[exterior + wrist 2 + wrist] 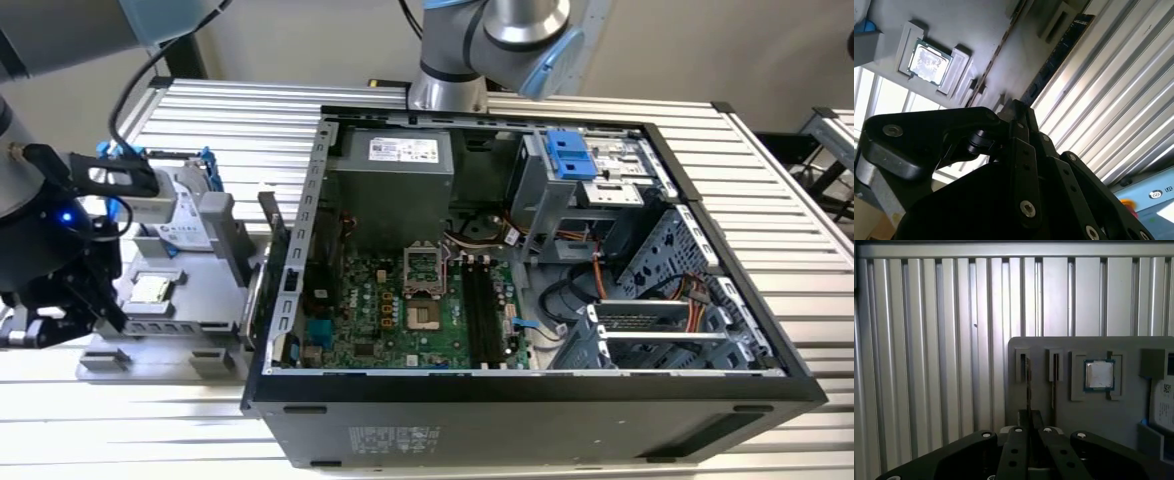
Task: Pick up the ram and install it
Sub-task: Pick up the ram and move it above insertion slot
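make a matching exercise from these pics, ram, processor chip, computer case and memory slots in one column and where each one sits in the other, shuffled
Things
1. ram
2. processor chip
3. computer case
4. memory slots

Places
A. on the motherboard inside the case
B. lying flat in a square recess of the grey tray
C. open on the slatted metal table, to the exterior view's right of the tray
D. held in the gripper above the grey tray

Pairs: 1-D, 2-B, 3-C, 4-A
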`<state>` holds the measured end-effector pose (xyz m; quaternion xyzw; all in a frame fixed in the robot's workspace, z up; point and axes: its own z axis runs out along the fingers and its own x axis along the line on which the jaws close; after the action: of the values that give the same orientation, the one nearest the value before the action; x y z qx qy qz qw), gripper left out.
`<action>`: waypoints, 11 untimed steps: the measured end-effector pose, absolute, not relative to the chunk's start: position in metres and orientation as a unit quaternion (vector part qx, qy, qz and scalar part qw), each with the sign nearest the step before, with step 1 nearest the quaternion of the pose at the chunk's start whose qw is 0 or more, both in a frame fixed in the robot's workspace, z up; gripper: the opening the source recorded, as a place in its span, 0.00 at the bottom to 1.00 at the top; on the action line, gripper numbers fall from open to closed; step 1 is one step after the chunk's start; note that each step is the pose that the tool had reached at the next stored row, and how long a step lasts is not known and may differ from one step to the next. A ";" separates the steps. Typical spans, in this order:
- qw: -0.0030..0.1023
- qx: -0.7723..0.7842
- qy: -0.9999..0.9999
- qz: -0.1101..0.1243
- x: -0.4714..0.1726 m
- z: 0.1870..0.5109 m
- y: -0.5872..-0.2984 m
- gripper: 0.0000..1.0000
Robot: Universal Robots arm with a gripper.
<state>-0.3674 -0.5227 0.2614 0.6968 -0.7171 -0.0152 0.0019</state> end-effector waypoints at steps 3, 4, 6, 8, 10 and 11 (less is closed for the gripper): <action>0.002 0.697 -0.717 -0.015 -0.367 0.265 -0.523 0.00; 0.002 0.697 -0.717 -0.015 -0.367 0.267 -0.523 0.00; 0.002 0.697 -0.717 -0.015 -0.367 0.270 -0.523 0.00; 0.002 0.697 -0.717 -0.015 -0.367 0.273 -0.523 0.00; 0.002 0.697 -0.717 -0.015 -0.367 0.277 -0.523 0.00; 0.002 0.697 -0.717 -0.015 -0.367 0.279 -0.523 0.00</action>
<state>-0.3672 -0.5228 0.2788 0.6968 -0.7171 -0.0152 0.0018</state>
